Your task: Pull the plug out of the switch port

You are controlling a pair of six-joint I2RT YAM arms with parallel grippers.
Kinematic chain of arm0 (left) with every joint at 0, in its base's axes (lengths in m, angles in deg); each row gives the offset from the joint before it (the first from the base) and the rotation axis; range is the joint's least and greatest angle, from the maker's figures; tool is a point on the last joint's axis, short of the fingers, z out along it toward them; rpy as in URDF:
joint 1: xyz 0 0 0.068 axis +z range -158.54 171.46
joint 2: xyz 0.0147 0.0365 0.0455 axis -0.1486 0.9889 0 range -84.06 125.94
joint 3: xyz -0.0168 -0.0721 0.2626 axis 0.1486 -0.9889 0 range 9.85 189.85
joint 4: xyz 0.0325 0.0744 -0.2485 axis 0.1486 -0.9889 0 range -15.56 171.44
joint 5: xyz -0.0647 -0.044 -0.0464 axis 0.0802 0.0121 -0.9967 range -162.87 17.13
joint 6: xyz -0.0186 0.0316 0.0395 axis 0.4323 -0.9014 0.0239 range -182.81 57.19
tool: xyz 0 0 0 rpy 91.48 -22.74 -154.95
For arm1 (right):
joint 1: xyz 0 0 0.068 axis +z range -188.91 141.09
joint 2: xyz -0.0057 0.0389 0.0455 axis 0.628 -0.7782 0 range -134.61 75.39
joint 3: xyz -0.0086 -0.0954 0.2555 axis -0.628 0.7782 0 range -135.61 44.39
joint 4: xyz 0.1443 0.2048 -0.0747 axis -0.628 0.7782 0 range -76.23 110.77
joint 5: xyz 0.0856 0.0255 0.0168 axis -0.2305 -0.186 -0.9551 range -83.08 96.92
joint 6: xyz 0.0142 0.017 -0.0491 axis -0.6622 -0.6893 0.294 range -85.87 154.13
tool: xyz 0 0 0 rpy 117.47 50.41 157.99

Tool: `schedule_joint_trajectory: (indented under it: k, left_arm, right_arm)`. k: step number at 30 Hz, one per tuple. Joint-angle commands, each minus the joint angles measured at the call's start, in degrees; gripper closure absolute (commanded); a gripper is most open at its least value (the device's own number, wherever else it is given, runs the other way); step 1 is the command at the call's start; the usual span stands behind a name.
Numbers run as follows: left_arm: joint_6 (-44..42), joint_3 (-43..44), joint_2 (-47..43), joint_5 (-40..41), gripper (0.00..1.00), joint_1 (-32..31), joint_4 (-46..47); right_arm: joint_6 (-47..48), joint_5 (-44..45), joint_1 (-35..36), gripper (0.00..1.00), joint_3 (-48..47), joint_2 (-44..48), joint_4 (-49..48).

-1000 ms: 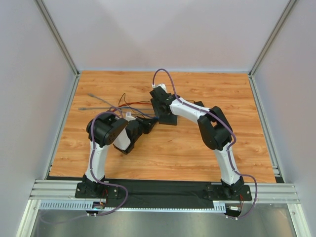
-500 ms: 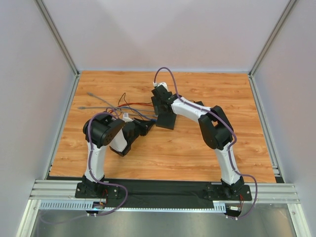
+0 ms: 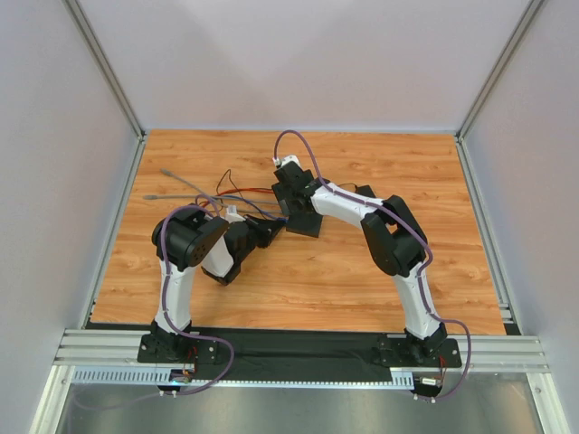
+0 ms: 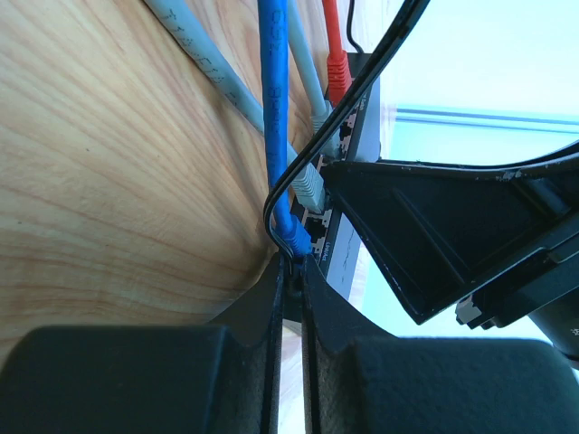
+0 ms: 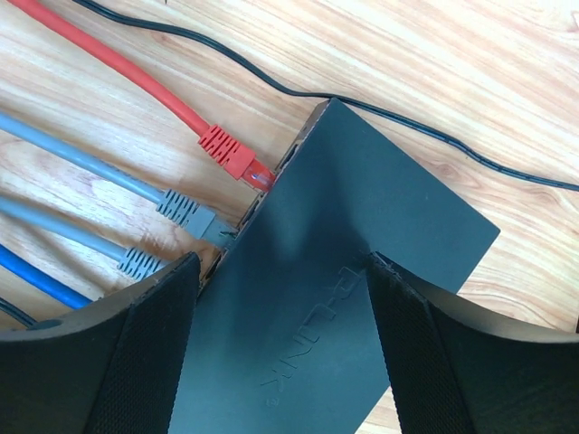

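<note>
The raised letters "P-LINK" can be read on the lid of the switch (image 5: 362,235), which is set just 12 o'clock of the middle of the surface (image 3: 317,289), with a red cable (image 5: 136,77) plugged into its 9 o'clock edge. The black cable (image 4: 274,108) is pinched near its plug by the left end effector (image 4: 291,280), and the right end effector (image 5: 282,262) is spread astride the switch. Since a second ago, the left arm has barely moved.

The switch (image 5: 362,235) runs off the right wrist view's lower edge; the blue cable (image 4: 271,90) ends plugged into the switch.
</note>
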Motion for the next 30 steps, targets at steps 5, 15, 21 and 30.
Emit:
schedule_joint_trajectory:
  k: [5,15,21,30]
  left_arm:
    - [-4.1,1.5,-0.2,1.8,1.0,0.0,0.5]
    - [-4.3,1.3,-0.3,1.9,1.0,-0.1,0.2]
    - [-4.3,1.0,-0.5,2.1,1.0,-0.1,0.5]
    - [-3.9,1.1,-0.2,2.2,1.0,-0.1,0.8]
  right_arm:
    - [2.9,-7.8,0.4,0.23,7.3,4.8,2.7]
    - [1.5,-13.6,0.8,0.2,8.8,7.4,-1.3]
    - [2.5,-12.3,1.2,0.21,10.5,9.2,-1.1]
    - [3.2,-9.6,1.3,0.24,8.3,5.8,5.6]
